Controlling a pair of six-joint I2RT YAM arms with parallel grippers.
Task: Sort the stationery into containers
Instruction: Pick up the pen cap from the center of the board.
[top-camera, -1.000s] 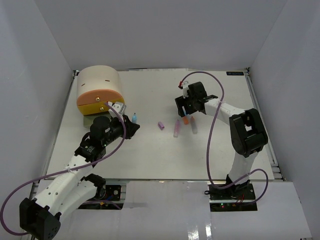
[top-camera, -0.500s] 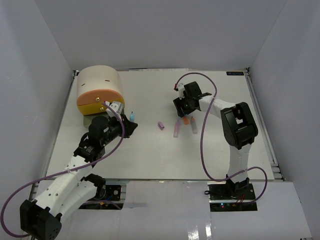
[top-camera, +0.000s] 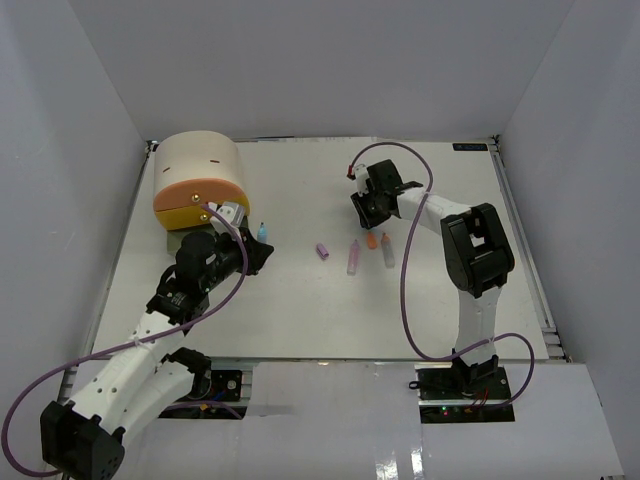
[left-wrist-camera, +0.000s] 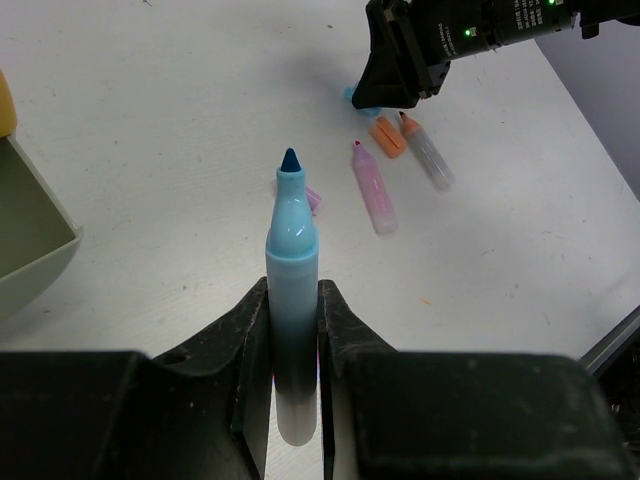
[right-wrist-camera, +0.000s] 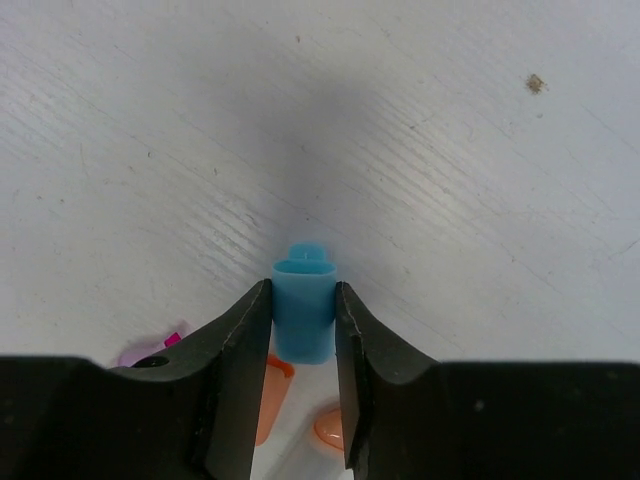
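Note:
My left gripper (left-wrist-camera: 293, 330) is shut on an uncapped light-blue marker (left-wrist-camera: 291, 250), its dark tip pointing away from me; from above, that marker (top-camera: 262, 232) sits just right of the beige cabinet (top-camera: 198, 165). My right gripper (right-wrist-camera: 303, 320) has both jaws pressed against a small blue cap (right-wrist-camera: 304, 310) at the table surface, seen from above at the right gripper (top-camera: 368, 222). On the table near it lie a pink marker (top-camera: 353, 257), an orange marker (top-camera: 387, 250), an orange cap (top-camera: 371, 241) and a purple cap (top-camera: 322, 251).
The cabinet shows a peach-orange drawer front (top-camera: 200, 192) above a yellow one (top-camera: 185, 215). A corner of an open grey-green drawer (left-wrist-camera: 30, 230) shows at the left of the left wrist view. White walls enclose the table on three sides.
The right gripper's jaws have come together onto the blue cap. The left gripper has carried the blue marker slightly toward the cabinet.

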